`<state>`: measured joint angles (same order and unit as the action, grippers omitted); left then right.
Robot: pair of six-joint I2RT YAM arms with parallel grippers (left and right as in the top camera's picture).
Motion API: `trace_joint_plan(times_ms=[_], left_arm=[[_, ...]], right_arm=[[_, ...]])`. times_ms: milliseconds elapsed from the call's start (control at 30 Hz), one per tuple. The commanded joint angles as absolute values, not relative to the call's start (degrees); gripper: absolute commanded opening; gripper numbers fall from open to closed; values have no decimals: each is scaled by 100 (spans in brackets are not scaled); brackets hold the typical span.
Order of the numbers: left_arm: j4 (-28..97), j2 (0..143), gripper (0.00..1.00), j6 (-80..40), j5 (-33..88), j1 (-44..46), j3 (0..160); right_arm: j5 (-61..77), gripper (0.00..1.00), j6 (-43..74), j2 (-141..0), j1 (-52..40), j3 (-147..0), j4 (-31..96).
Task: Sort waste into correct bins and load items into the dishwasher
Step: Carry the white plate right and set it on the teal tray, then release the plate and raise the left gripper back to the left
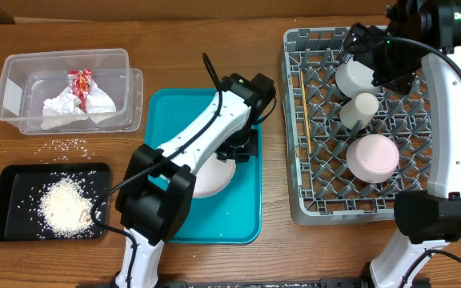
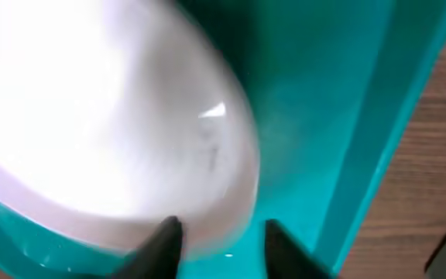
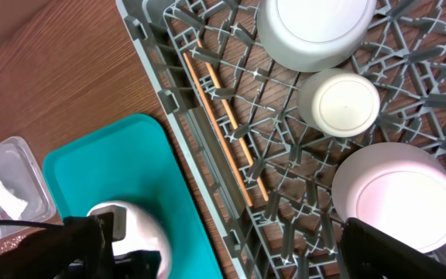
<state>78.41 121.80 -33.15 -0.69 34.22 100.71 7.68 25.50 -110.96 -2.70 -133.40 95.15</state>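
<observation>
Lying flat on the teal tray (image 1: 242, 216), the big white plate (image 2: 91, 101) is met at its edge by the left end effector (image 2: 219, 240). The fingers (image 2: 169, 244) are spread a little, and the plate's rim is seen in the gap between them. It does not look pinched, though the close view is blurry. The rim is likely the chosen spot because a flat plate can hardly be grabbed anywhere else. The plate is round, smooth and shiny, so it may be slippery.

Just past the tray, to one side of that end effector, the grey dish rack (image 1: 294, 120) is set on the bench (image 1: 214, 32). The chopsticks (image 3: 223, 132) are laid along its nearest edge. Further in, a white bowl (image 1: 352, 76), a small cup (image 1: 360, 108) and a pink bowl (image 1: 372, 156) seem to be placed bottom-up, likely so water can run off. The right end effector (image 1: 372, 50) is held above them, spread wide with nothing in it.

Well apart on the other side, the napkin (image 1: 74, 108) and wrapper (image 1: 81, 80) are kept in the clear tub (image 1: 14, 88). The rice (image 1: 62, 206) is piled in the black tray (image 1: 10, 184), with a few loose grains (image 1: 66, 145) between the two.
</observation>
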Motion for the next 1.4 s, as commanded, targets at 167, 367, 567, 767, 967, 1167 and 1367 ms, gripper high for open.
trace_joint_plan(times_ms=[167, 367, 567, 767, 967, 1167, 1367], left_arm=[[8254, 12101, 94, -3321, -303, 3030, 10527], [9041, 11970, 93, -3297, -530, 2591, 11804], [9507, 11668, 93, -3251, -541, 2095, 12672], [9682, 11194, 88, -3323, -858, 1313, 12838], [9682, 10735, 89, -3347, -720, -3, 12838], [9682, 10683, 100, -3345, -93, -1409, 12814], [9682, 10683, 100, -3323, 156, -2224, 12752]], right_arm=[[801, 100, 2576, -11048, -250, -13417, 9483], [799, 100, 2576, -11048, -250, -13417, 9483], [799, 100, 2576, -11048, -250, -13417, 9483], [799, 100, 2576, -11048, -250, -13417, 9483], [801, 100, 2576, -11048, -250, -13417, 9483], [801, 100, 2576, -11048, -250, -13417, 9483], [799, 100, 2574, -11048, -250, -13417, 9483]])
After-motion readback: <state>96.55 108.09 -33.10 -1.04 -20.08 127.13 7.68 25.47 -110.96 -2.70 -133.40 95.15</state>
